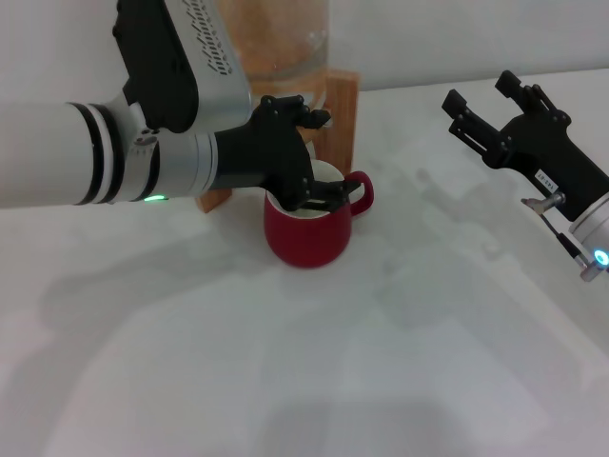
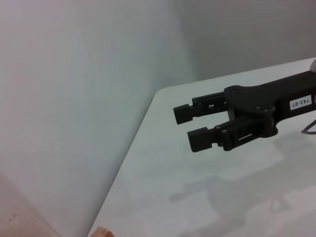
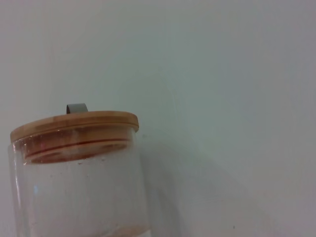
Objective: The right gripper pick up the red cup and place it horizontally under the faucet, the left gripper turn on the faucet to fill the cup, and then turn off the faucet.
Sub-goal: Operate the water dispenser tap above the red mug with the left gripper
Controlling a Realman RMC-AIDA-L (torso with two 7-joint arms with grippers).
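Our left gripper (image 1: pixel 319 157) sits directly above the red cup (image 1: pixel 309 228), its black fingers (image 1: pixel 328 193) reaching over the cup's rim and above its white mouth. From the head view we cannot tell whether the claw is clenched or spread, since its own body hides the tips and whatever it may be touching. The faucet is hidden behind this gripper, so we cannot see it or its lever.

The red cup stands upright on the white table (image 1: pixel 400 362), its loop handle pointing toward our right side, just in front of the wooden stand (image 1: pixel 338 119). The glass jar (image 1: pixel 276 38) rises from that stand, and the right wrist view shows its wooden lid (image 3: pixel 74 126) closed on top.

Our right gripper (image 2: pixel 192 123) hangs well apart from the cup, off at the right over bare table, its two fingers spread with a clear gap between them and nothing held. A blue light (image 1: pixel 601 255) glows on its arm.
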